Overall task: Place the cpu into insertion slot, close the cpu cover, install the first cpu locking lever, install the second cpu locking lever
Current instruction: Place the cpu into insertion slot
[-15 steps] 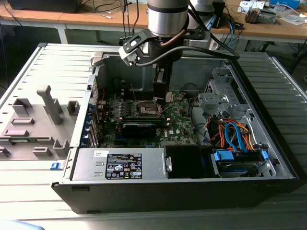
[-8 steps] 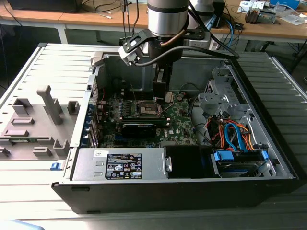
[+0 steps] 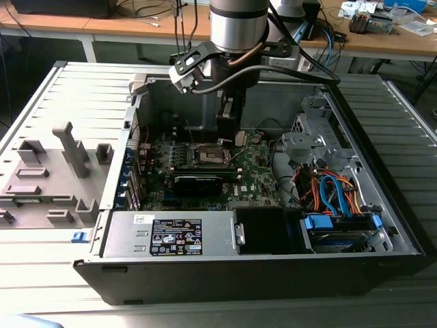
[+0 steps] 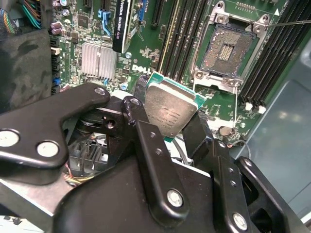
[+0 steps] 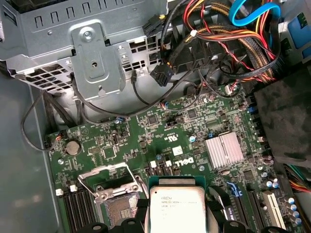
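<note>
The cpu [image 4: 171, 112] snug between both fingers [image 4: 146, 141]

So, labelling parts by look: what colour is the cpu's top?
The cpu has a silvery-grey top, green rim; clearest in the second wrist view.

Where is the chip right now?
In the second wrist view, the chip is clamped in the gripper above the green board, beside the empty socket, not in it.

One cpu [image 4: 170, 109], one insertion slot [image 4: 228, 48], one green board [image 5: 127, 132], one ribbed silver heatsink [image 5: 223, 151], one computer case [image 3: 239, 281], one hand [image 4: 165, 121].
</note>
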You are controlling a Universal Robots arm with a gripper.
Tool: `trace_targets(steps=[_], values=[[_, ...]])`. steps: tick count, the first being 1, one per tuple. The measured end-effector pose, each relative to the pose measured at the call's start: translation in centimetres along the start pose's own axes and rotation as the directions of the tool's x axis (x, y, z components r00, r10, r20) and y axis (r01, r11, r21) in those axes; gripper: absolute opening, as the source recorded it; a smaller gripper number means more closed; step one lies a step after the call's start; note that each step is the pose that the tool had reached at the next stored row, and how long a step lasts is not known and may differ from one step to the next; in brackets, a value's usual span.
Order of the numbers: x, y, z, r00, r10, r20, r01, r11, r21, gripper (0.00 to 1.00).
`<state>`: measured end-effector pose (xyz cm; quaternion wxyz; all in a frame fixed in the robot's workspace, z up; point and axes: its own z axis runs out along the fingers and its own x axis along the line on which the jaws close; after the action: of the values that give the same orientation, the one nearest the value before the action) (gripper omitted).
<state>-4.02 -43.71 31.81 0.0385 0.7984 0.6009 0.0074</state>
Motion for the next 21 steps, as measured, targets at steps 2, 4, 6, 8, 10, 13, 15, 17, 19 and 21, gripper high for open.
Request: trace_targets(steps=[2,4,6,8,10,13,15,17,19,21], values=[[0.0,0.0,0.0,1.0,0.004,0.0005,-0.004,1.0,0.0001,0.55],[0.0,0.0,0.01,1.0,0.007,0.0008,-0.007,1.0,0.0002,0.55],[0.0,0.0,0.01,0.9999,0.011,0.0012,-0.011,0.9999,0.0003,0.55],[0.0,0.0,0.01,0.9999,0.013,0.0013,-0.013,0.9999,0.0003,0.55],[0.0,0.0,0.02,0.9999,0.016,0.0017,-0.016,0.9999,0.0004,0.55],[0.0,0.0,0.02,0.9998,0.02,0.0021,-0.02,0.9998,0.0005,0.55],[0.0,0.01,0.03,0.9997,0.024,0.0025,-0.024,0.9997,0.0006,0.55],[0.0,0.0,0.03,0.9996,0.027,0.0028,-0.027,0.9996,0.0006,0.55],[0.0,0.0,0.03,0.9996,0.029,0.0031,-0.029,0.9996,0.0007,0.55],[0.0,0.0,0.03,0.9995,0.031,0.0033,-0.031,0.9995,0.0008,0.55]])
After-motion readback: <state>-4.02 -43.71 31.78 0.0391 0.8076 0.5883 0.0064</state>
